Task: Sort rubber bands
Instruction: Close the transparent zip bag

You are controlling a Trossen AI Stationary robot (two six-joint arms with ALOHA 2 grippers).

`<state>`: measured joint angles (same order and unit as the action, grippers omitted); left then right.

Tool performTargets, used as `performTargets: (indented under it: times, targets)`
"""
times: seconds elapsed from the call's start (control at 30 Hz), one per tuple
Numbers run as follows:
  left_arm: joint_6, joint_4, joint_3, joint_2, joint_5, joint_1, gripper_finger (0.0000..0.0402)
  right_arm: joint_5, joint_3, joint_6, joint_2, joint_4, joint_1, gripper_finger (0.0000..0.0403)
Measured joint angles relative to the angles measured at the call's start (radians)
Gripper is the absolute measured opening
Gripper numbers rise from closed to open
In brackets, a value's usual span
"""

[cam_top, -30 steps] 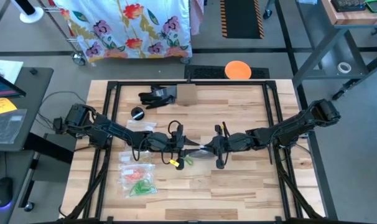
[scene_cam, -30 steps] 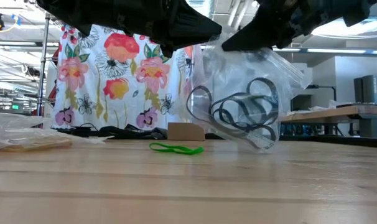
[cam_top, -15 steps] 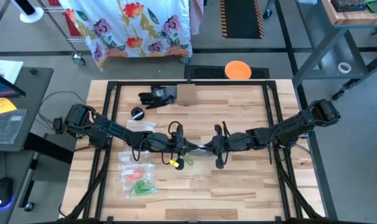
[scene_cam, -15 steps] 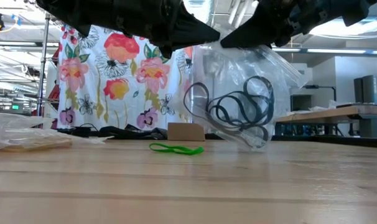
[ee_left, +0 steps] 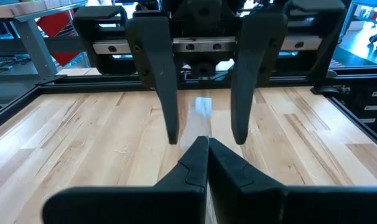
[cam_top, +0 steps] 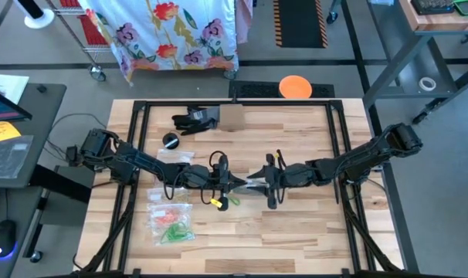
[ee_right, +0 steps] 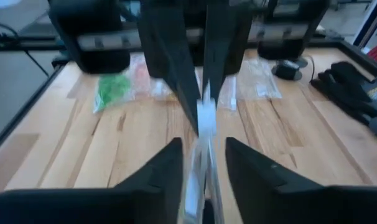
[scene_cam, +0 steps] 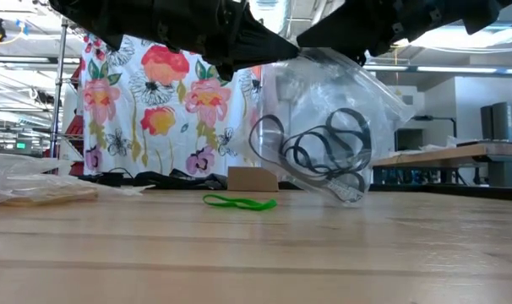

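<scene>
Above the middle of the pale wooden plank tabletop [cam_top: 296, 232], left gripper [cam_top: 232, 182] now pinched tight on the top edge of a clear plastic zip bag [scene_cam: 324, 127], where a second ago stood part open beside it. Right gripper [cam_top: 256, 184], clamped on the bag until half a second ago, now spread apart, fingers [ee_right: 163, 168] flanking the bag's edge without pressing it. Bag hanging much as before, bottom corner just above the boards, black rubber bands [scene_cam: 324, 152] looped inside it. Loose green rubber band [scene_cam: 239, 202] lying flat on the tabletop to the left of the bag, unmoved. Further clear plastic bags of red and green rubber bands [cam_top: 172, 220] lying near the left arm, contents too small to count. From the low view, both gripper bodies cut off by the top edge. From above, bag nearly invisible between the two grippers. Right wrist view blurred around the bag's edge.
</scene>
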<state>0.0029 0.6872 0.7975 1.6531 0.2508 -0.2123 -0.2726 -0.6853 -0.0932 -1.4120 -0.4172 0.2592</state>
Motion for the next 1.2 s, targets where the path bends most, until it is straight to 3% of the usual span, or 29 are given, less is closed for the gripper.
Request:
performTargets:
  times: [0.17, 0.37, 1.2]
  targets:
    - [-0.001, 0.0, 0.0, 0.0, -0.001, 0.0, 0.0, -0.002, 0.0, 0.02, 0.0, 0.001, 0.0, 0.0181]
    - [-0.003, -0.028, 0.0, 0.0, -0.006, 0.0, 0.0, -0.034, 0.0, 0.024, 0.0, -0.012, 0.0, 0.0179]
    - [-0.015, -0.042, 0.0, 0.0, 0.022, 0.004, 0.0, -0.041, 0.0, 0.023, 0.0, -0.001, 0.002, 0.0049]
